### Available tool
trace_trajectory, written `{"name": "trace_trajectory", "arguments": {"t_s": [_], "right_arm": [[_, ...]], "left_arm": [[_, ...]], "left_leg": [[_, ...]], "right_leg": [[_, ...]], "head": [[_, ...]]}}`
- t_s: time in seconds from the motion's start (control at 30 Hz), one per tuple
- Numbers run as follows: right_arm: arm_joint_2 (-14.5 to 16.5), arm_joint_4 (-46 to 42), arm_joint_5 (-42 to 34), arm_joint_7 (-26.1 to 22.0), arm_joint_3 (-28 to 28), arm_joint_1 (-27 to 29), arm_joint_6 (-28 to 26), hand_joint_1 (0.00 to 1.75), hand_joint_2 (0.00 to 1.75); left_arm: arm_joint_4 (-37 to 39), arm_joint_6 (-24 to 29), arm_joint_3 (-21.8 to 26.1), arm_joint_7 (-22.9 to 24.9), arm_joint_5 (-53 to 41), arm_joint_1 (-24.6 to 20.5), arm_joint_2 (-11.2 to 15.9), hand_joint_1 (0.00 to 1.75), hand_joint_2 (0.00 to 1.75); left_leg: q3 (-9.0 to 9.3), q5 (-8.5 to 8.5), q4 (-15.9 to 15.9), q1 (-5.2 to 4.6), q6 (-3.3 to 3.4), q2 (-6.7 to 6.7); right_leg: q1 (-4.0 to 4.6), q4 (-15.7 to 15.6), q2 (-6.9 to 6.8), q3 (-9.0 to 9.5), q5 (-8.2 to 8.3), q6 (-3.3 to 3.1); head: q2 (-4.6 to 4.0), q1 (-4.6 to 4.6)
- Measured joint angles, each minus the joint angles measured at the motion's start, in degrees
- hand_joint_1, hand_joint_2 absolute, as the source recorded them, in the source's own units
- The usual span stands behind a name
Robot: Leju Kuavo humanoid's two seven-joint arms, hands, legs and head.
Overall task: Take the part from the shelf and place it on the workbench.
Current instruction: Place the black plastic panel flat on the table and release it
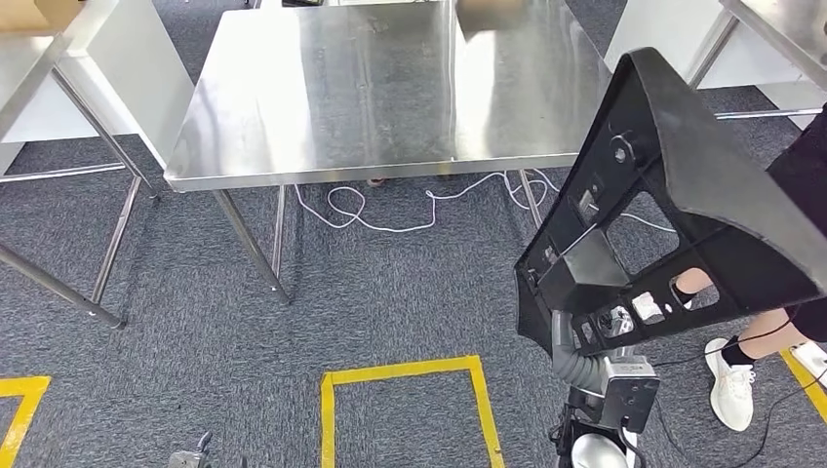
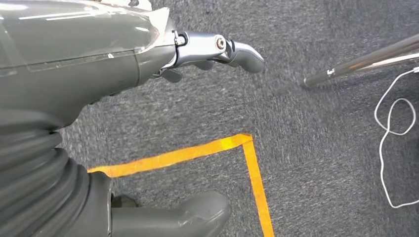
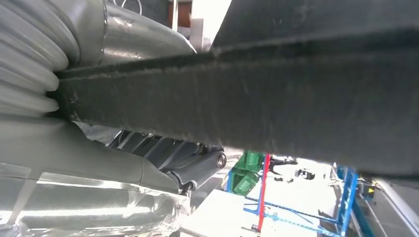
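I am carrying the part (image 1: pixel 683 195), a big black moulded plastic frame with cut-outs, in my right hand (image 1: pixel 585 336); in the head view it rises from about 5 o'clock up toward 2 o'clock, held up in the air, well apart from the desk (image 1: pixel 390 88), whose bare steel top lies at 12 o'clock. My right hand grips the part at its lower end, and in the right wrist view the part's dark edge (image 3: pixel 296 98) runs across just beside my fingers (image 3: pixel 192 165), which wrap under it. My left hand (image 2: pixel 217 49) hangs over the grey carpet with its fingers loosely apart and holding nothing, near a yellow tape mark (image 2: pixel 247 148) on the floor. A person's leg and white shoe (image 1: pixel 729 380) stand at 4 o'clock, close behind the part. I judge that the carrying step is under way and the placing is not yet done. The main risk is leverage: I hold a long part by one end, so it could twist or slip in my grip as I reach forward. Its far upper corner could strike the desk's front edge if I bring it in too low, or swing into the person beside me. The white cable (image 1: pixel 390 210) looped on the floor under the desk could also catch a foot if I step closer.
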Motion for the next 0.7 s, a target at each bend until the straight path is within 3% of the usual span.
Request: {"name": "trace_trajectory", "arguments": {"t_s": [0.07, 0.17, 0.2, 0.23, 0.27, 0.33, 0.37, 0.43, 0.5, 0.57, 0.6, 0.7], "right_arm": [[0.01, 0.21, 0.01, 0.03, 0.32, -0.18, -0.02, 1.75, 1.75], [0.02, 0.62, 0.04, 0.07, 0.83, -0.46, -0.03, 1.75, 1.75], [0.02, 0.82, 0.05, 0.08, 0.91, -0.48, -0.03, 1.75, 1.75], [0.02, 1.02, 0.06, 0.1, 0.96, -0.49, -0.03, 1.75, 1.75], [0.02, 1.2, 0.06, 0.11, 1.01, -0.52, -0.03, 1.75, 1.75], [0.02, 1.44, 0.08, 0.13, 1.2, -0.62, -0.03, 1.75, 1.75], [0.02, 1.5, 0.11, 0.13, 1.29, -0.74, -0.03, 1.75, 1.75], [0.02, 1.55, 0.22, 0.13, 1.45, -0.97, -0.03, 1.75, 1.75], [0.02, 1.56, 0.32, 0.13, 1.59, -1.08, -0.03, 1.75, 1.75], [0.0, 1.56, 0.39, 0.13, 1.73, -1.18, -0.03, 1.75, 1.75], [-0.01, 1.57, 0.43, 0.14, 1.8, -1.25, -0.03, 1.75, 1.75], [-0.04, 1.73, 0.57, 0.2, 1.93, -1.17, -0.03, 1.75, 1.75]], "left_arm": [[0.14, 0.22, -0.07, 0.0, 0.09, -0.04, 0.03, 0.0, 1.75], [0.35, 0.47, -0.14, 0.0, 0.27, 0.15, 0.1, 0.0, 1.75], [0.38, 0.48, -0.16, 0.0, 0.3, 0.27, 0.12, 0.0, 1.75], [0.4, 0.49, -0.19, 0.0, 0.31, 0.35, 0.13, 0.0, 1.75], [0.42, 0.49, -0.22, 0.0, 0.31, 0.4, 0.15, 0.0, 1.75], [0.43, 0.49, -0.24, 0.01, 0.32, 0.38, 0.21, 0.0, 1.75], [0.46, 0.49, -0.25, 0.01, 0.33, 0.33, 0.23, 0.0, 1.75], [0.54, 0.49, -0.3, 0.01, 0.33, 0.29, 0.25, 0.0, 1.75], [0.59, 0.5, -0.34, 0.0, 0.34, 0.3, 0.25, 0.0, 1.75], [0.62, 0.51, -0.39, 0.0, 0.37, 0.24, 0.24, 0.0, 1.75], [0.63, 0.52, -0.41, 0.0, 0.38, 0.22, 0.26, 0.0, 1.75], [0.64, 0.57, -0.44, 0.0, 0.46, 0.28, 0.34, 0.0, 1.75]], "left_leg": [[-1.19, -1.66, 2.89, 0.38, -0.84, -0.17], [-6.92, -6.12, 13.7, 1.11, -1.99, -0.34], [-8.61, -6.45, 16.14, 1.35, -2.24, -0.33], [-9.39, -5.65, 16.6, 1.6, -2.43, -0.33], [-8.98, -3.73, 14.72, 1.86, -2.55, -0.32], [-5.84, 0.84, 7.13, 2.18, -2.57, -0.43], [-4.32, 2.09, 3.84, 2.15, -2.41, -0.55], [-3.08, 2.13, 1.3, 1.78, -1.87, -0.74], [-2.9, 1.83, 1.02, 1.51, -1.07, -0.71], [-2.25, 1.68, 0.5, 1.48, -0.17, -0.65], [-1.89, 1.57, 0.3, 1.51, 0.26, -0.6], [-1.28, 0.87, 0.3, 1.21, 1.1, -0.54]], "right_leg": [[-0.42, -0.19, 0.13, 0.46, -0.05, -0.68], [-0.43, -0.19, 0.21, 1.02, -0.47, -1.51], [-0.43, -0.18, 0.28, 1.22, -0.65, -1.61], [-0.45, -0.16, 0.38, 1.47, -0.87, -1.61], [-0.49, -0.14, 0.49, 1.83, -1.15, -1.5], [-0.5, -0.13, 0.68, 2.53, -1.85, -1.01], [-0.36, -0.11, 0.74, 2.74, -2.21, -0.66], [-0.13, -0.17, 0.83, 2.73, -2.69, 0.05], [-0.12, -0.33, 0.8, 2.84, -3.02, 0.67], [-0.09, 1.59, 0.55, 2.17, -4.07, 0.98], [-0.05, 4.37, 0.42, 0.79, -5.16, 0.86], [-0.09, 15.72, 0.34, -6.38, -8.28, 0.42]], "head": [[0.0, -0.16], [0.0, -0.34], [0.01, -0.34], [0.01, -0.35], [0.01, -0.34], [0.0, -0.34], [0.0, -0.34], [0.0, -0.36], [0.01, -0.37], [0.01, -0.31], [0.01, -0.24], [0.0, -0.13]]}}
